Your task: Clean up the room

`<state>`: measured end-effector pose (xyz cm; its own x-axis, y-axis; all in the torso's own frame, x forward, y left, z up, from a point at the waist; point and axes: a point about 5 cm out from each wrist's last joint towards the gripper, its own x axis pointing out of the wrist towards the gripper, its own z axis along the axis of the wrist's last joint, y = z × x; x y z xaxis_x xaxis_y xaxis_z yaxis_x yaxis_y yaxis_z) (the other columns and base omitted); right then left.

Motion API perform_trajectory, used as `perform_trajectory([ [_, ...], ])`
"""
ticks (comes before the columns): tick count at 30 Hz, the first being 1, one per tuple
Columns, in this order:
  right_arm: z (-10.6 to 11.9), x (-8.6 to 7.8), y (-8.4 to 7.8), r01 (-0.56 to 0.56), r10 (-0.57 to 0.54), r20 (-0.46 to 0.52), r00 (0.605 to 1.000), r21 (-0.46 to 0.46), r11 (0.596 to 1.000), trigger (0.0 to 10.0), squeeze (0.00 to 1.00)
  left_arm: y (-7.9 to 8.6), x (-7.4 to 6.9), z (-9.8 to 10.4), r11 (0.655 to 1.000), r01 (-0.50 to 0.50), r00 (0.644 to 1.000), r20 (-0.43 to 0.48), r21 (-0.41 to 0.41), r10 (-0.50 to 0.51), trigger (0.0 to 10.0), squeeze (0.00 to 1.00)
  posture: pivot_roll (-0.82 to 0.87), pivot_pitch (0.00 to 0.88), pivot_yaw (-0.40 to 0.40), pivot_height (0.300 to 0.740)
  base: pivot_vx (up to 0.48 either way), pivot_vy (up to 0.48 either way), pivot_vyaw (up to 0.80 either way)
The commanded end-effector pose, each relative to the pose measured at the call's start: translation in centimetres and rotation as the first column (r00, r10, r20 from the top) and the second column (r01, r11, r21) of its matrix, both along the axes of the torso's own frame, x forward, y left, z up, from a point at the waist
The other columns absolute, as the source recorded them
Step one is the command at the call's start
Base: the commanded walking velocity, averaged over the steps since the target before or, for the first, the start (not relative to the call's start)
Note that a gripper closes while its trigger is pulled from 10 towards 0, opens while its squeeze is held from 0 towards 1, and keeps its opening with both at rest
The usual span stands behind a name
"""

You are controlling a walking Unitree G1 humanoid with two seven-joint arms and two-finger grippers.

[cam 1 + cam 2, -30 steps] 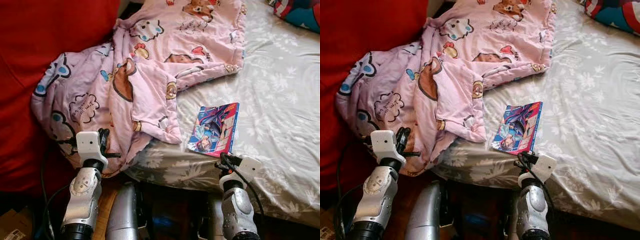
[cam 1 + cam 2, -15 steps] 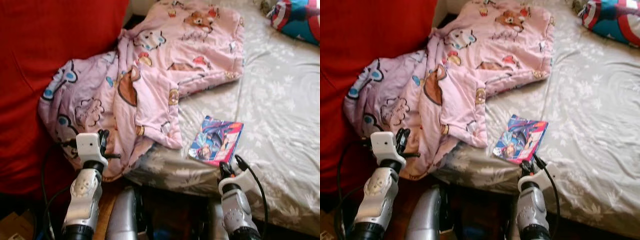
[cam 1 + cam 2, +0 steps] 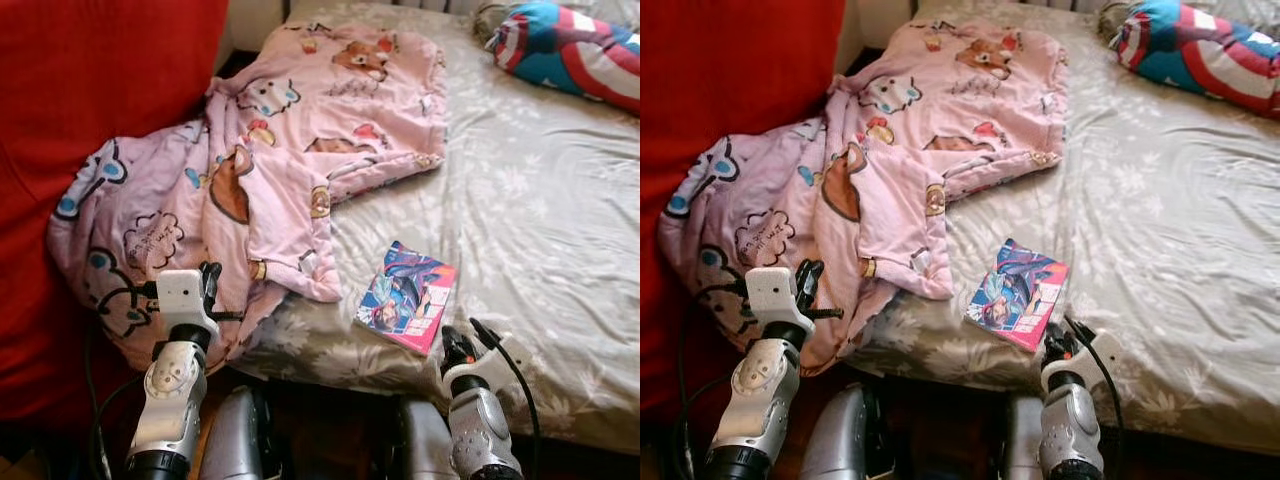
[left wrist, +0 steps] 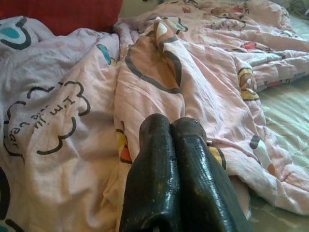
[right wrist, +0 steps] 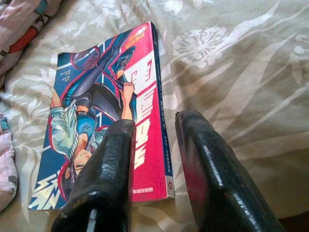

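At far left, our left tool [image 4: 171, 133] has fingers pressed together over the pink blanket [image 3: 270, 170]. Near the bed's front edge, the comic book [image 3: 405, 297] lies flat; our right tool [image 5: 154, 130], fingers apart, hovers over its near edge.

— Where did the book [image 5: 113, 113] lie?
— On the bed [image 3: 560, 220], just ahead of the right gripper [image 5: 153, 126].
— And the blanket [image 4: 193, 82]?
— Heaped ahead of the left gripper [image 4: 173, 126].
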<state>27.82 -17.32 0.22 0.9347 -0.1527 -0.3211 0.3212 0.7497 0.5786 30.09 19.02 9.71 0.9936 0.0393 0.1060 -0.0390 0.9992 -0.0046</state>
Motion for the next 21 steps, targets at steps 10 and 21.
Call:
perform_trajectory([
  [10,-1.4,-0.5,0.4,-0.057,0.062,-0.056,0.997,0.075,0.996,10.0,1.00,0.3,-0.5,-0.6,1.000,-0.012,1.000,-0.019,0.029,0.012,10.0,0.00,-0.05,0.181,-0.026,0.605,0.000,0.000,0.00],
  [21,-0.7,1.3,0.8,-0.089,0.097,-0.070,0.993,0.112,0.990,10.0,0.00,0.6,-0.9,-0.6,0.999,-0.016,1.000,-0.022,0.041,0.017,10.0,0.00,-0.02,0.207,-0.016,0.605,0.000,0.000,0.00],
])
